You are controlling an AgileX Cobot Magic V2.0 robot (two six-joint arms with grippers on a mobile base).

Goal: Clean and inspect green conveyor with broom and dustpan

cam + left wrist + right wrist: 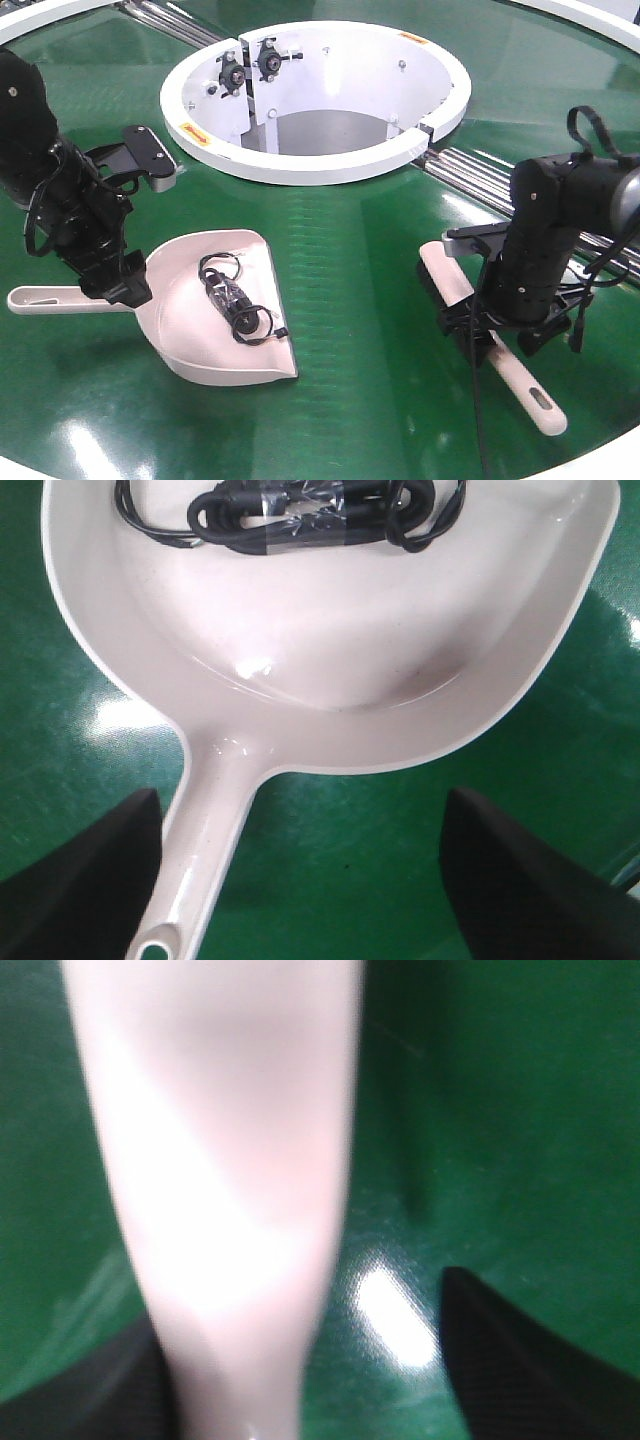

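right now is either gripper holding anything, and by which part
Neither holds anything. Left gripper is open above the pale pink plastic dustpan handle; right gripper is open around the slim pink broom handle.

We cannot see the middle of the dustpan handle in the front view, since the left gripper covers it. The right gripper hides part of the broom, and its bristles stay out of sight. In the right wrist view the broom handle is blurred and cut at top and bottom. The left wrist view crops the cable bundle.
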